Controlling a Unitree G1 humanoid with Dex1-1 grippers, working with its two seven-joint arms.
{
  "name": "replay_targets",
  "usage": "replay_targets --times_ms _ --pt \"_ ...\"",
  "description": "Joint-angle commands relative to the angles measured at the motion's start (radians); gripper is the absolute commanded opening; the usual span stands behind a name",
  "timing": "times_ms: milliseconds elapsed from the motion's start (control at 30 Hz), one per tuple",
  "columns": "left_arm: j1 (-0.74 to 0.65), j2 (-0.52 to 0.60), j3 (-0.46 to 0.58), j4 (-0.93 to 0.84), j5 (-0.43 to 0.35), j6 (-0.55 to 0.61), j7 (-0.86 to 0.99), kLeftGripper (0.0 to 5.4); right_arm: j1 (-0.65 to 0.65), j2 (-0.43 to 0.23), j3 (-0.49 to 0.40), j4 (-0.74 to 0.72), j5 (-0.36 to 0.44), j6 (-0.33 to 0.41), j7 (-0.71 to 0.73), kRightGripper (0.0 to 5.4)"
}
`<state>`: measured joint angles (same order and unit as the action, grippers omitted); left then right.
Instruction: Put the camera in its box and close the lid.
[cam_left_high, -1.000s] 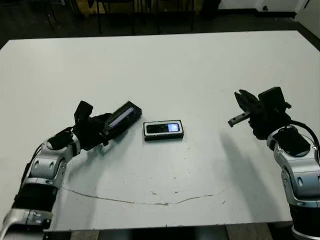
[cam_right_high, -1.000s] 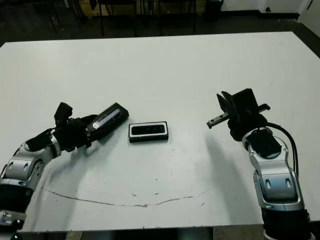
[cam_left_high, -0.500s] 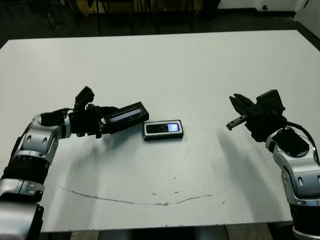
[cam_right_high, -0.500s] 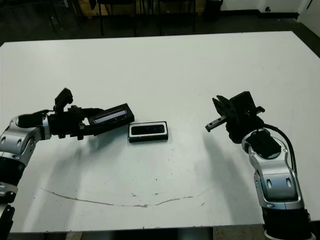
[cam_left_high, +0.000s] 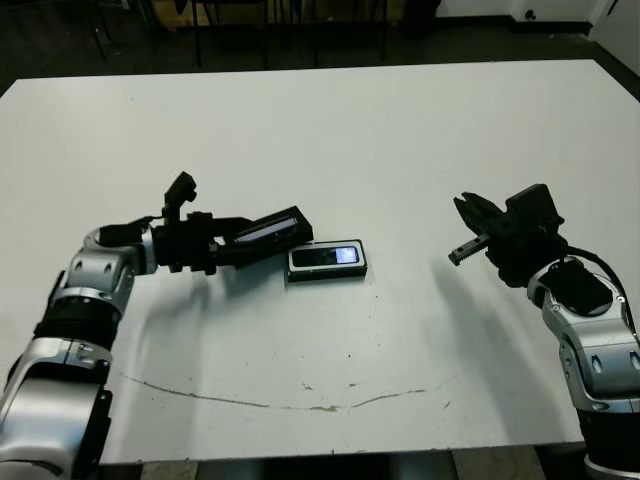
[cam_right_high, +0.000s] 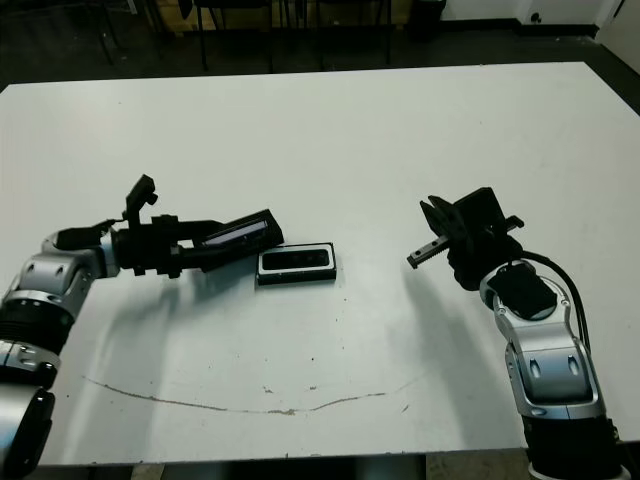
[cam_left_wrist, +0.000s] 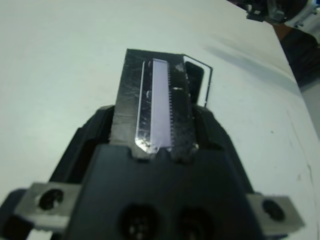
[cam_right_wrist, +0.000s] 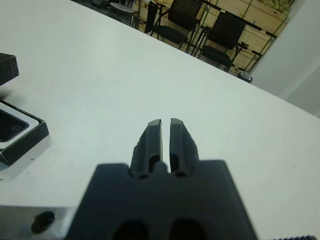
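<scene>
The box (cam_left_high: 297, 271), a shallow black tray lined in white, lies at the table's middle with the camera (cam_left_high: 326, 257) lying inside it, its bluish patch toward the right. My left gripper (cam_left_high: 236, 241) is shut on the lid (cam_left_high: 268, 230), a flat black cover with a pale strip. It holds the lid tilted just left of the box, with the far end near the box's left edge. In the left wrist view the lid (cam_left_wrist: 155, 100) runs between my fingers and the box (cam_left_wrist: 198, 75) shows beyond it. My right gripper (cam_left_high: 456, 256) hovers shut and empty far to the right.
A thin brown scratch line (cam_left_high: 300, 398) runs across the white table (cam_left_high: 400, 130) near its front edge. Dark chairs (cam_right_wrist: 175, 22) stand beyond the far edge. The box's corner (cam_right_wrist: 22, 140) shows at the side of the right wrist view.
My left gripper has carried the lid rightward and flatter, from just left of the box to its left edge. My right gripper has drifted slightly left and down, still shut.
</scene>
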<state>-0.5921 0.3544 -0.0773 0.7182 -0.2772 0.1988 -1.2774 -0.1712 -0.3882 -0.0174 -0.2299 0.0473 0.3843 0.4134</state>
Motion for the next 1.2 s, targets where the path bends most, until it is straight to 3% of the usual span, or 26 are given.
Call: replay_targets --times_ms 33,267,600,767,1200 --pt "-0.017 -0.019 -0.016 0.051 0.021 -0.022 -0.023 2.77 0.023 -0.017 -0.002 0.009 0.001 -0.012 0.009 0.00" --pt "-0.032 -0.036 -0.068 0.080 0.061 -0.074 -0.091 2.77 0.028 -0.022 -0.010 0.003 0.009 -0.004 0.011 0.00" --pt "-0.048 -0.049 -0.115 0.073 0.079 -0.042 -0.158 2.77 0.029 -0.023 -0.010 0.012 0.008 -0.021 0.015 0.00" --pt "-0.052 -0.065 -0.142 0.076 0.094 -0.038 -0.161 2.77 0.032 -0.021 -0.015 -0.001 0.013 0.008 0.009 0.00" --pt "-0.072 -0.141 -0.281 0.114 0.282 -0.079 0.070 2.77 0.055 -0.024 -0.030 -0.036 0.021 0.026 0.004 0.00"
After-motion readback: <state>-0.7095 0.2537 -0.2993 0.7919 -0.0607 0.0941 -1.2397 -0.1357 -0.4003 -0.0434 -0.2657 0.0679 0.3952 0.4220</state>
